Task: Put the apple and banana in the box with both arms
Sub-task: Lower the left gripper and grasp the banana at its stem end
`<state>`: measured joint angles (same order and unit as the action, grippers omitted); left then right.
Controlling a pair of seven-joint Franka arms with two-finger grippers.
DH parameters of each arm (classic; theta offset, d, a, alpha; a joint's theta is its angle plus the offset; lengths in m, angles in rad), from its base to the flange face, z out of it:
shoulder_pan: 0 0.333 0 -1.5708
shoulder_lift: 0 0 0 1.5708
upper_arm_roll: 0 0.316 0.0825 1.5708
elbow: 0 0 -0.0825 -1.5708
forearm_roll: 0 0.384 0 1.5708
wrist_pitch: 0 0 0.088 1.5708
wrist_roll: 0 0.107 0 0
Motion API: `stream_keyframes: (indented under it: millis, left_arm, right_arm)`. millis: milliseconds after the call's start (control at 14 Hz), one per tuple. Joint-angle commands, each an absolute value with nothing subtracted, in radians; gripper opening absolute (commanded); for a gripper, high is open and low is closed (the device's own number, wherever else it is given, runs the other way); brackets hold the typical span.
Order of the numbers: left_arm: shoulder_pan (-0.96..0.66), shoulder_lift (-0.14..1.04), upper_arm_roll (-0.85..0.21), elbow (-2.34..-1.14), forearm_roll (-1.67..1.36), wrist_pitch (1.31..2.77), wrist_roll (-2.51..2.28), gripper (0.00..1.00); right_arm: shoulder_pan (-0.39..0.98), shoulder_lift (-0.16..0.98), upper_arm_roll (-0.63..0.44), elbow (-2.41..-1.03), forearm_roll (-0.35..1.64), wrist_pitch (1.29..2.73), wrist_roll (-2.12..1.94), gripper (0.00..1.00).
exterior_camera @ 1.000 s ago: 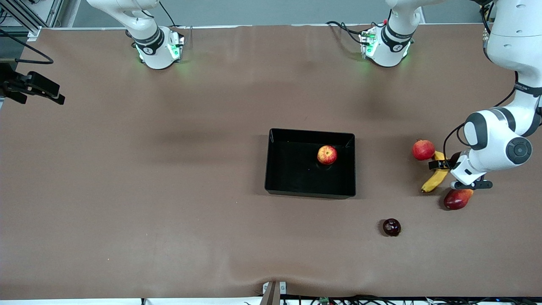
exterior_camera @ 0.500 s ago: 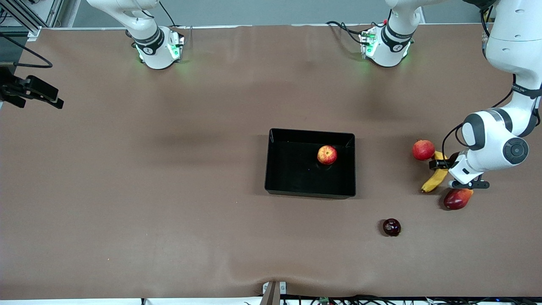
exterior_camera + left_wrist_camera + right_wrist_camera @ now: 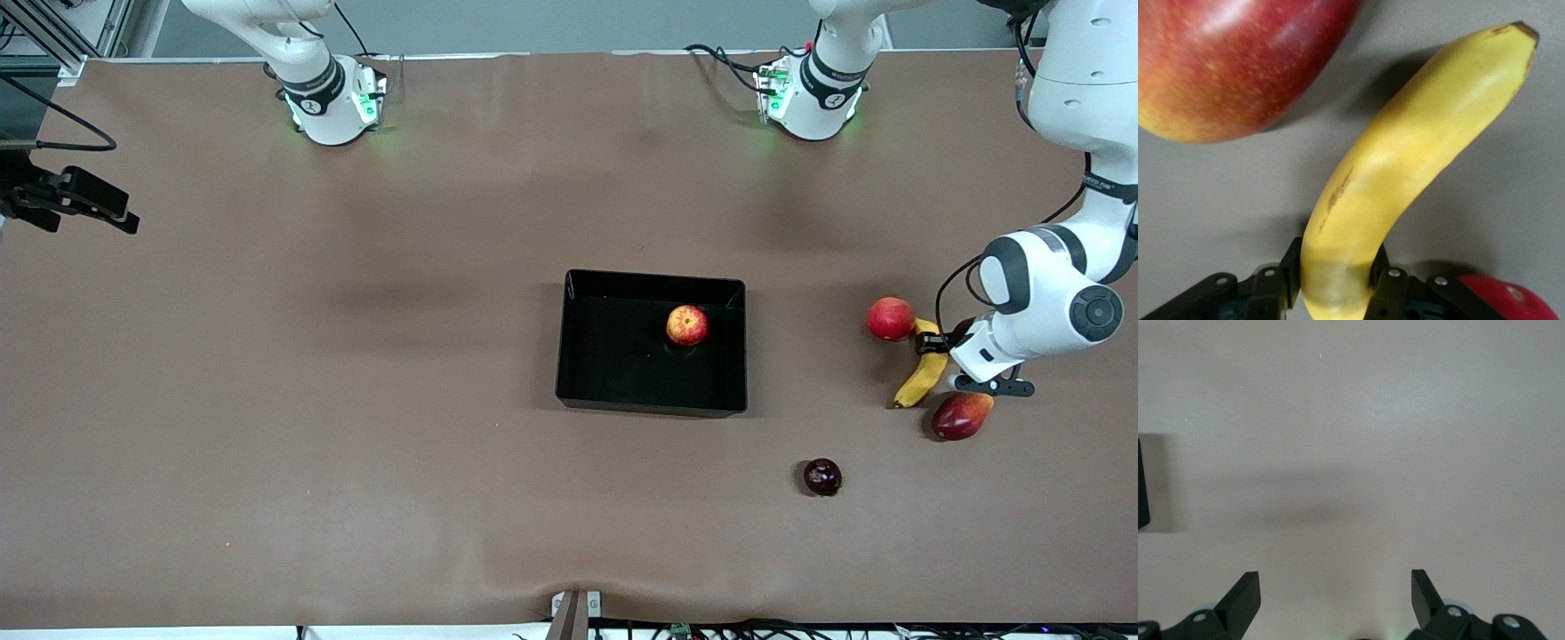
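Beside the box (image 3: 652,396), where the apple (image 3: 686,325) lies, the banana (image 3: 923,378) is gripped near its end by the left gripper (image 3: 1335,280); it could swing against the neighbouring pomegranate (image 3: 890,318). The right gripper (image 3: 1336,587) is held open over bare bench (image 3: 1371,433), waiting.

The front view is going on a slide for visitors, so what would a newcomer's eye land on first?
Probably the black box mid-table with the apple already lying in it. Next, the fruit cluster toward the left arm's end: the left gripper is shut on the banana, with a red pomegranate beside it and a red-and-yellow fruit nearer the camera. The right gripper waits open over bare table.
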<state>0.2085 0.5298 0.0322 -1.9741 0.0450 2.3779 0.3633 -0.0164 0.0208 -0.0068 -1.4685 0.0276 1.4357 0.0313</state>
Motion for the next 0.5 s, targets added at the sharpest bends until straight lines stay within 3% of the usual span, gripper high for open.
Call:
stream_keyframes:
  millis: [0, 214, 429]
  left_arm:
    - [0.219, 0.457, 0.028, -1.976, 0.061, 2.323, 0.449, 0.0]
    - [0.212, 0.382, 0.02, -1.939, 0.063, 2.219, 0.472, 0.0]
    - [0.209, 0.347, -0.027, -1.805, 0.061, 2.039, 0.468, 0.0]
  right_arm:
    - [-0.015, 0.029, -0.008, -1.45, 0.04, 1.43, 0.046, 1.0]
    - [-0.018, 0.028, -0.008, -1.45, 0.041, 1.43, 0.046, 1.0]
    - [-0.018, 0.028, -0.008, -1.45, 0.041, 1.43, 0.046, 1.0]
